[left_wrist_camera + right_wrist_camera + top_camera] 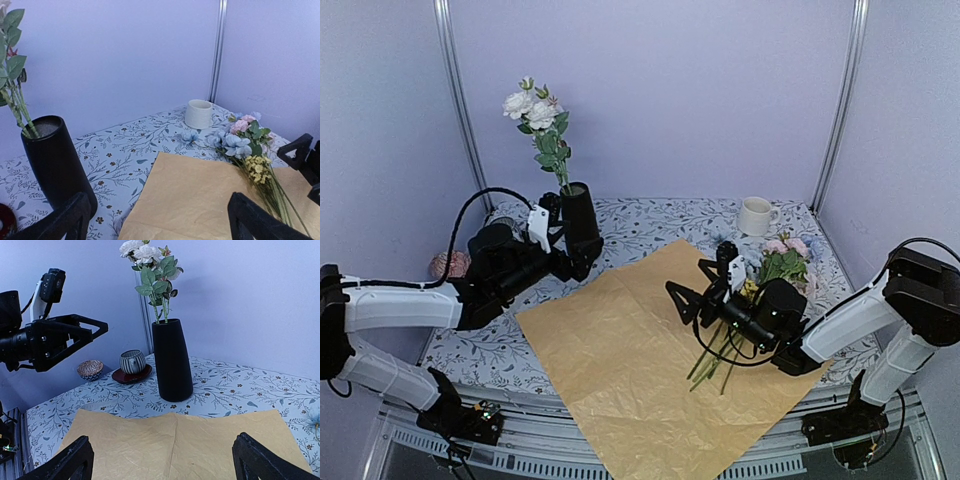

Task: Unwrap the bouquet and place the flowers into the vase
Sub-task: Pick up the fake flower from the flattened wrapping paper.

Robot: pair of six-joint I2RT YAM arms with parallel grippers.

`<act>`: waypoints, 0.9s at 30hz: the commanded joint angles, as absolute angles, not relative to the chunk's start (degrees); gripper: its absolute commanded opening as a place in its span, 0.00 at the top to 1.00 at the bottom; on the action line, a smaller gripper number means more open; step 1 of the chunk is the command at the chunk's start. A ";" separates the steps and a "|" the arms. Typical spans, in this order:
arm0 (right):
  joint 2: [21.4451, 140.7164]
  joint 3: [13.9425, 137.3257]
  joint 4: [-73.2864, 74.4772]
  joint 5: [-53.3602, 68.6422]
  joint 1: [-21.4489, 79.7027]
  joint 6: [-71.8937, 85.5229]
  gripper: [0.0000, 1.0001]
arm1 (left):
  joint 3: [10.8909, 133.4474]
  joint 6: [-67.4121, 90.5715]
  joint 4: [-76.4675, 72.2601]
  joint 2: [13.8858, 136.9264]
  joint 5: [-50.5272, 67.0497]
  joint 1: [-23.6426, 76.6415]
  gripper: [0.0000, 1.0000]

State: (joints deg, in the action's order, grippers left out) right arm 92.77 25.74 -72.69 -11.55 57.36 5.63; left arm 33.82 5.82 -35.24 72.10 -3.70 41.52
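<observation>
On the table [650, 215], one vase [580, 215], one mug [754, 216]; left gripper [159, 202] and right gripper [162, 440] both wide, empty

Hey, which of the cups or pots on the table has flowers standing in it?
The tall black vase, holding white roses; the white mug and striped cup hold none.

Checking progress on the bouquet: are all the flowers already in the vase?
No: only the white flowers stand in the vase, while a pink, blue and yellow bunch lies partly on the paper.
</observation>
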 commanded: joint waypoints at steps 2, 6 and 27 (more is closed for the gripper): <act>93.34 27.91 -69.49 -15.80 57.21 7.05 0.01 | 29.66 5.83 -48.99 76.33 -10.09 41.92 0.02; 93.33 28.10 -69.03 -17.95 57.22 7.27 0.01 | 28.17 4.07 -50.16 77.71 -9.22 41.91 0.02; 92.40 40.31 -40.96 -24.32 57.15 10.91 0.01 | 22.88 5.63 -55.51 76.10 -5.22 42.10 0.02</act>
State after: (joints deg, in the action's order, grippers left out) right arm 92.79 39.59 -43.00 -23.33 57.34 12.05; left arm 22.96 5.41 -54.30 77.52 -4.82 41.60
